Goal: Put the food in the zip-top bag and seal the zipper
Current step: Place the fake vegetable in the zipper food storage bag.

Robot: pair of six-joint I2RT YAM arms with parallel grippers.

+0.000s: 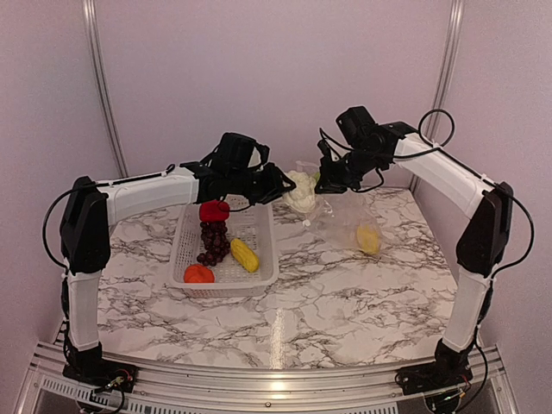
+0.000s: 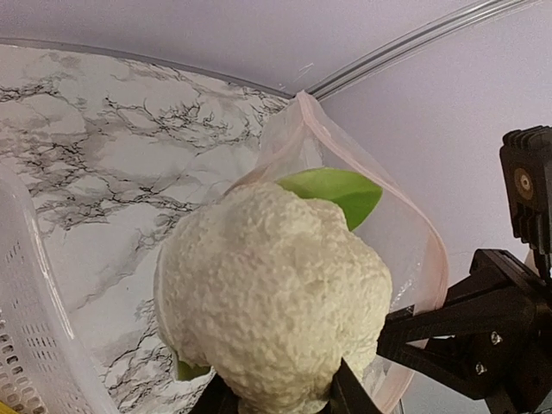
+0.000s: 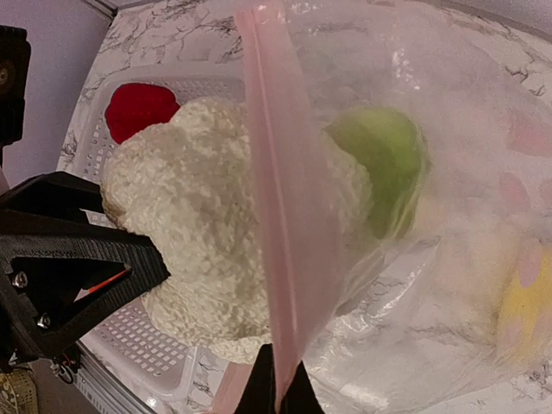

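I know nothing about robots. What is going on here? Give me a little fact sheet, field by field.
Left jaws: closed on the cauliflower, held at the mouth of the zip-top bag
Right jaws: pinching the zipper, holding the mouth up and open
Already in bag: one yellow corn piece
Left in basket: red pepper, grapes, second corn piece, orange fruit
Zipper state: unsealed
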